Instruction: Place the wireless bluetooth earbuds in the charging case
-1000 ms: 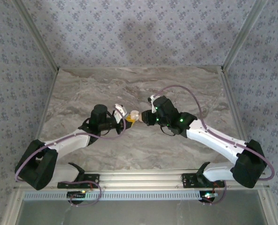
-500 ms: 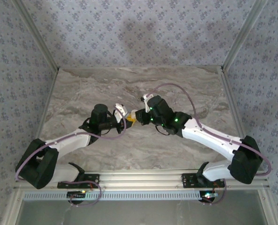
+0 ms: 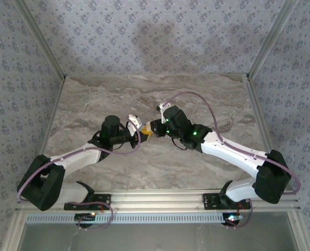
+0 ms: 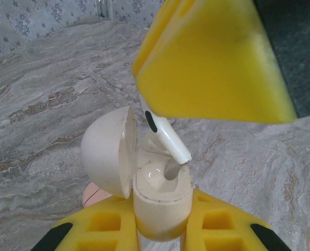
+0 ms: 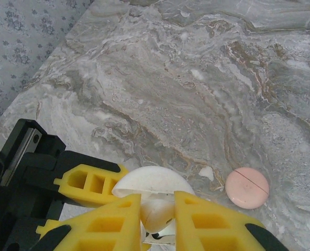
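Near the middle of the marble table (image 3: 223, 99) the two arms meet tip to tip. The left gripper (image 3: 142, 133) reaches in from 8 o'clock and the right gripper (image 3: 152, 127) from 4 o'clock. In the left wrist view the left gripper (image 4: 163, 203) is closed narrow on the cream charging case (image 4: 160, 185), one yellow finger pressing each side of its body and holding it upright. The case's domed lid (image 4: 107, 151) is swung open towards 9 o'clock. Above it, a white stemmed earbud (image 4: 164, 133) hangs tilted, its head towards 11 o'clock and tucked under the right gripper's yellow finger (image 4: 212, 57). Its stem slants down towards 5 o'clock, and the tip sits at the mouth of a well in the case. Most of the bud is above the rim, not yet seated. In the right wrist view the right gripper (image 5: 157, 201) is pinched narrow on the earbud (image 5: 156, 214), with the open lid (image 5: 152, 183) just beyond at 12 o'clock. A yellow finger of the left gripper (image 5: 92, 183) lies at 9 o'clock. A round pink puck (image 5: 247, 187) lies flat on the marble at 3 o'clock of the lid, apart from it. Between the puck and the lid is a small whitish patch in the marble's pattern. The left wrist view shows the puck (image 4: 95, 194) peeking out below the lid at 7 o'clock.
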`<state>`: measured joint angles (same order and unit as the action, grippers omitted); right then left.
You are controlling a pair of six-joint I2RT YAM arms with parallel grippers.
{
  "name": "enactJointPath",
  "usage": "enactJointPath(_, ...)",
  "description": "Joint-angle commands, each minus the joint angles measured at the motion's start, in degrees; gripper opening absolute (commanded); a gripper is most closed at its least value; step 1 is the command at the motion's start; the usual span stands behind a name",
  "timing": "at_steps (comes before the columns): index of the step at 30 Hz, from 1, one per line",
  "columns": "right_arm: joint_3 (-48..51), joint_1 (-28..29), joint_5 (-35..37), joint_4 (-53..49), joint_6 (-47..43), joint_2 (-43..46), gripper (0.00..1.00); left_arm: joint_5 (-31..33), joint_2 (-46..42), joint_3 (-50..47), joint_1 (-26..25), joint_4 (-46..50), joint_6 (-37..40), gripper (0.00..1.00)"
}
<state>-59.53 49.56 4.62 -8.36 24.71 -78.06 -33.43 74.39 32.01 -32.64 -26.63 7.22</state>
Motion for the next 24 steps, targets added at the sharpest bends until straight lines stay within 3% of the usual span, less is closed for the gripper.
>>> enactJointPath(1,-1.74,0.32,2.12,1.82,-0.96,0.97,0.20,-0.76,-0.35,1.58,-0.33,-0.86,-1.45,0.13)
enactJointPath(24,0.49,1.50,5.65,3.64,-0.68,-0.78,0.19,-0.84,-1.74,2.61,-0.26,-3.81,-6.74,0.13)
